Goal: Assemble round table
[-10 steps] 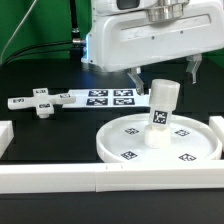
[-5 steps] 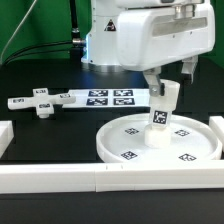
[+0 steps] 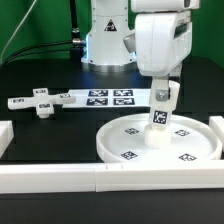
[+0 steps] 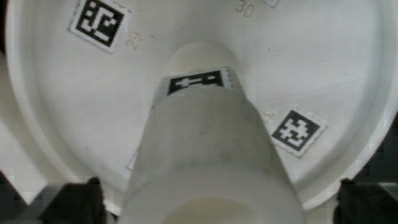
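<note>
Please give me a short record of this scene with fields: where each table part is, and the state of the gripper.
post: upright on the disc, near its middle
disc: flat on the table, tags facing up
cross: lying on the table at the exterior view's left, apart from the disc, next to the marker board
gripper: open, lowered over the post, one finger on each side of its top
held: nothing

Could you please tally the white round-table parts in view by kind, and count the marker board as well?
Round disc: 1
Cylinder post: 1
Cross-shaped piece: 1
Marker board: 1
Total: 4
</note>
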You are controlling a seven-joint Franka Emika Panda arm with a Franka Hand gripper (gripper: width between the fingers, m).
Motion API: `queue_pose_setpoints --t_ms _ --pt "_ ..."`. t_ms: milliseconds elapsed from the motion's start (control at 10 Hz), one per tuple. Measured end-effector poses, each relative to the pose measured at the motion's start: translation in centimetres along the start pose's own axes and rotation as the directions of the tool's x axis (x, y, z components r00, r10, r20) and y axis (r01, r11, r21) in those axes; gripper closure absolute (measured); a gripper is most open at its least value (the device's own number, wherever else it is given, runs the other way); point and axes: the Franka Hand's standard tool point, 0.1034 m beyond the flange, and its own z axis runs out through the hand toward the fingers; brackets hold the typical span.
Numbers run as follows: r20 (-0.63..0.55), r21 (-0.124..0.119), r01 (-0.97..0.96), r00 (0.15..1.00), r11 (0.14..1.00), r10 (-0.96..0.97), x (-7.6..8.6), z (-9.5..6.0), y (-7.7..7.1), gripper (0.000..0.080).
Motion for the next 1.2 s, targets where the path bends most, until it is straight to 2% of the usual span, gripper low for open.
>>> queue_pose_setpoints --t_ms 100,200,300,400,800,900,1000,1200 --pt "0.000 0.001 0.035 0.999 0.999 -0.035 -0.1 0.0 0.0 0.0151" --pt "0.000 0.001 0.034 0.999 0.999 -0.034 -0.1 0.0 0.0 0.0275" --pt "0.000 0.001 0.033 0.999 0.999 -0.033 -0.1 0.0 0.0 0.0275" --pt "0.000 0.001 0.033 0.999 0.999 -0.033 -0.1 0.0 0.0 0.0396" --pt "0.000 0.001 0.025 1.000 1.000 -0.025 -0.1 0.0 0.0 0.0393" --pt "0.005 0.013 -0.005 1.000 1.000 0.005 -0.3 0.0 0.0 0.0393" --pt "0.020 0.047 -0.059 0.998 0.997 0.058 -0.8 -0.1 0.0 0.0393" --pt "0.025 0.090 -0.263 0.965 0.961 0.262 -1.3 -0.3 0.1 0.0392"
